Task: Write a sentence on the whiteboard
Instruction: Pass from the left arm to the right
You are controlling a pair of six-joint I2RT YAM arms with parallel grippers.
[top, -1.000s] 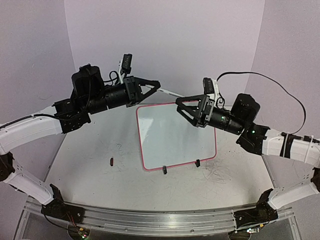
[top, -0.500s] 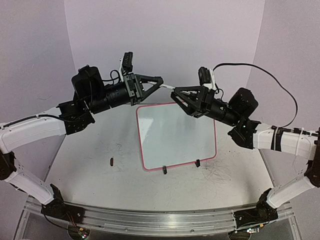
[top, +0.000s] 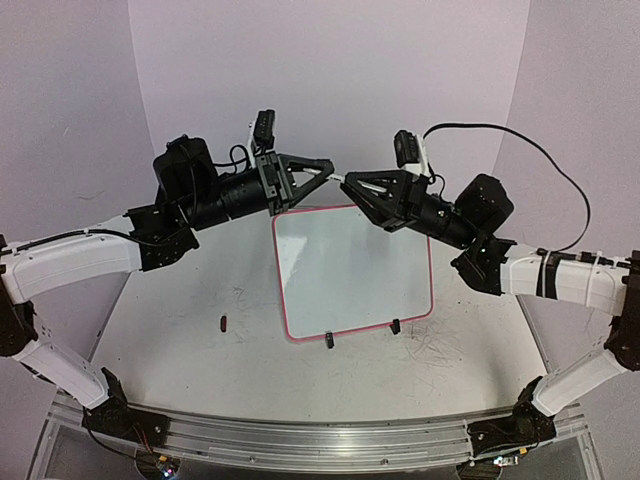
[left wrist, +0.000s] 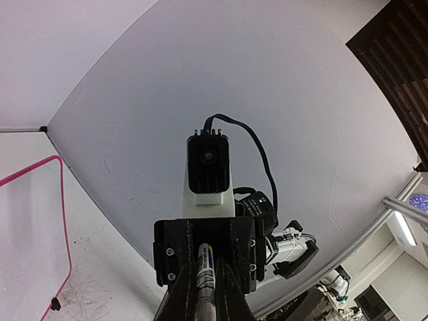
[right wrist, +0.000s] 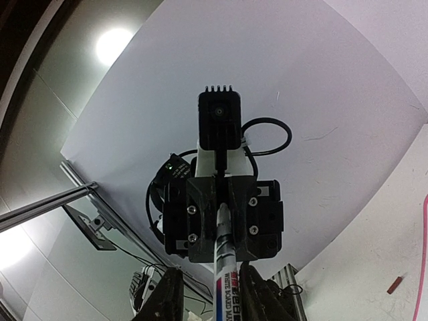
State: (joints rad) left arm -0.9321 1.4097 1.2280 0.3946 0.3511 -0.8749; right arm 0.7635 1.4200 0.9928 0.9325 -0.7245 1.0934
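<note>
Both arms raised, claws meeting tip to tip.
White-and-black left arm (top: 80, 262) reaches up and rightward; its black two-finger claw (top: 328, 165) is clamped tight on a slim white marker pen (left wrist: 204, 261). The right arm (top: 565, 280) mirrors it, its claw (top: 350, 182) with fingers (right wrist: 257, 297) flanking the same pen, contact unclear.

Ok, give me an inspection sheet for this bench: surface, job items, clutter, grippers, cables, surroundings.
Surface: white table, scuffed, dark scribbles toward the right front.
Job's things: whiteboard lying on the table, blank, no writing seen; marker held in the air between the grippers.
Clutter: one small dark piece left of the whiteboard.
Grippers: left gripper shut on the marker; right gripper open around its other end, gaps showing.
Cables: black cable arcs behind the right arm.
Surroundings: plain pale walls; metal frame rails, ceiling lights and the room beyond also seen.
</note>
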